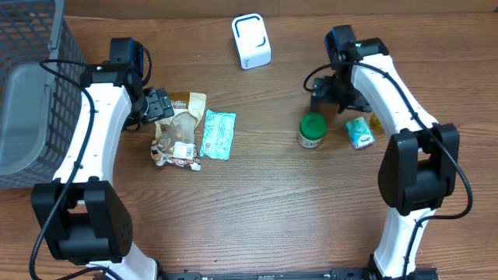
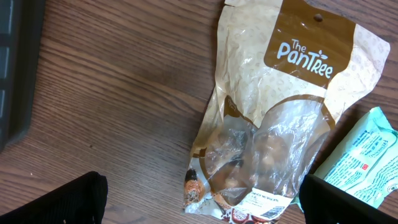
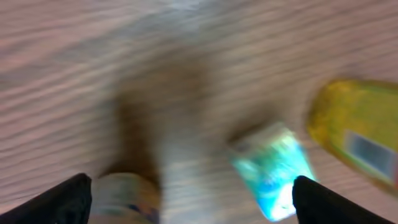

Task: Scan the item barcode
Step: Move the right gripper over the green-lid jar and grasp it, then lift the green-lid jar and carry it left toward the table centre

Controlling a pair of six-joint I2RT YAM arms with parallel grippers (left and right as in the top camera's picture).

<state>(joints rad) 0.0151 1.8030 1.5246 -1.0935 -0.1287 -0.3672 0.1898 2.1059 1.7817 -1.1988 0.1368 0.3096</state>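
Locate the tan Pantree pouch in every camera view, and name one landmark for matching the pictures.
Overhead: the tan Pantree pouch lies on the table left of centre.
Left wrist: the pouch fills the middle and right of the picture, with its logo at the top.
Right wrist: not in it.
Shared landmark: the mint-green packet beside the pouch, seen at the lower right edge in the left wrist view.

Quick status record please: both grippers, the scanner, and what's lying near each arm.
left gripper: open, hovering over the snack pouch, nothing held
right gripper: open, empty; its wrist view is blurred
scanner: white, far middle of the table, no item at it
near left arm: snack pouch, teal packet beside it
near right arm: green-lidded jar, small teal pack, yellow item
basket: grey mesh, left edge
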